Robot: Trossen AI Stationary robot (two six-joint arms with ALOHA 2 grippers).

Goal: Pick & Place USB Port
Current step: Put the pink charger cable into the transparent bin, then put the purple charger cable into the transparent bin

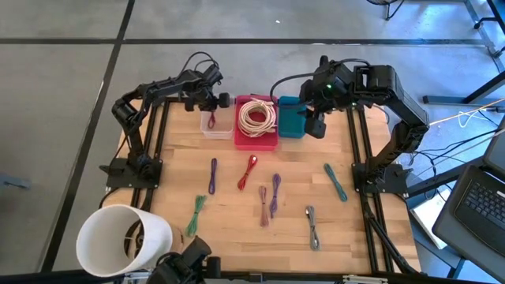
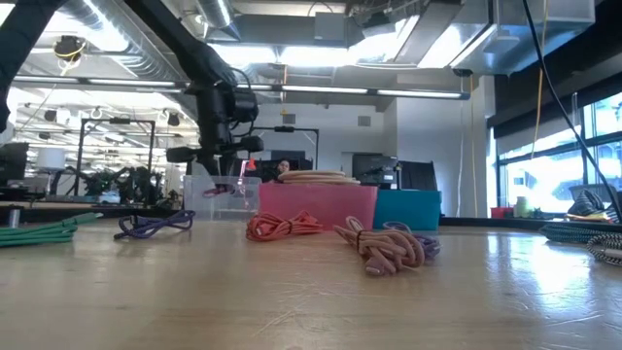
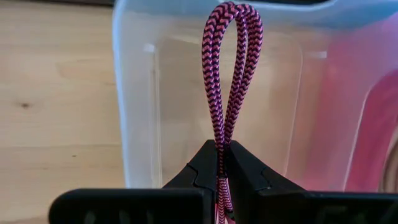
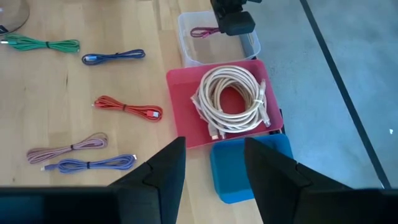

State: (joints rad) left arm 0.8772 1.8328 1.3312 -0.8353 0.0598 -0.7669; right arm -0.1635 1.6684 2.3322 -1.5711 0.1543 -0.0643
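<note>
My left gripper (image 1: 211, 111) is shut on a pink-and-black braided cable (image 3: 229, 74) over the clear plastic bin (image 1: 215, 125) at the table's far side; the cable also shows in the right wrist view (image 4: 202, 31). My right gripper (image 4: 214, 163) is open and empty above the blue bin (image 1: 290, 117). The red bin (image 1: 256, 126) between them holds a coiled white cable (image 4: 233, 102). Several bundled cables lie flat on the wood: red (image 1: 248, 170), dark blue (image 1: 213, 175), green (image 1: 195, 214), pink (image 1: 263, 205), purple (image 1: 274, 194), grey (image 1: 312, 227), teal (image 1: 335, 181). My left gripper pinches the folded bundle of the braided cable (image 3: 221, 155) between its two fingers, several strands together. The cable's looped end (image 3: 231, 15) sticks out past the fingertips over the clear bin. The rest of the cable runs back between the fingers.
A white bucket (image 1: 122, 241) stands at the near left corner. A laptop (image 1: 481, 201) and loose wires sit off the table's right side. Bare wood lies between the bins and the scattered cables.
</note>
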